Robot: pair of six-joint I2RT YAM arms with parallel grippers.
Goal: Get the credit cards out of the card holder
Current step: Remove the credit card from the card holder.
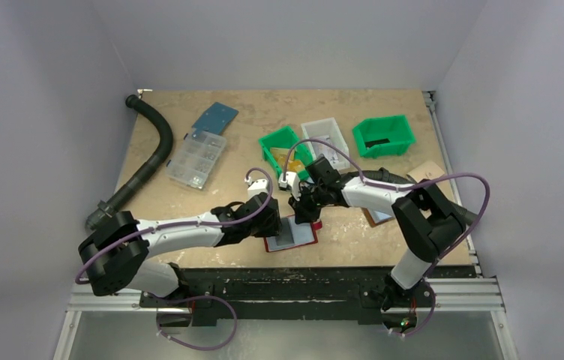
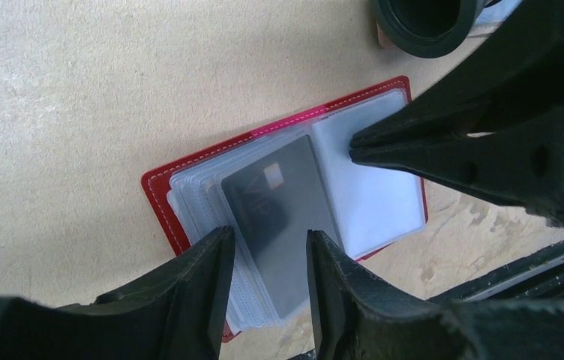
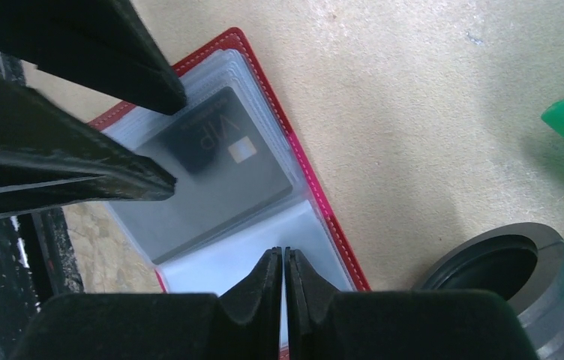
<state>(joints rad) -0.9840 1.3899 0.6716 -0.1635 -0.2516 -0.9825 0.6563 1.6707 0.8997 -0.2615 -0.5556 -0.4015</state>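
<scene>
Right claw (image 3: 284, 259) is pinched almost closed, its tips on the pale empty pocket page of the red card holder (image 2: 157, 196); whether it grips anything cannot be told. Left claw (image 2: 268, 238) stands partly parted over the other page, astride a dark credit card (image 2: 279, 217) in its sleeve. The holder lies spread on the worktop (image 1: 189, 202), lower centre of the top view.

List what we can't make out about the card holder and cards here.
- Top view: card holder mostly under both arms; cards too small.
- Right wrist: whether the right gripper pinches a pocket sheet; tips hide it.
- Left wrist: cards behind the dark card, stacked pockets cover them; left gripper hides the near edge.
</scene>
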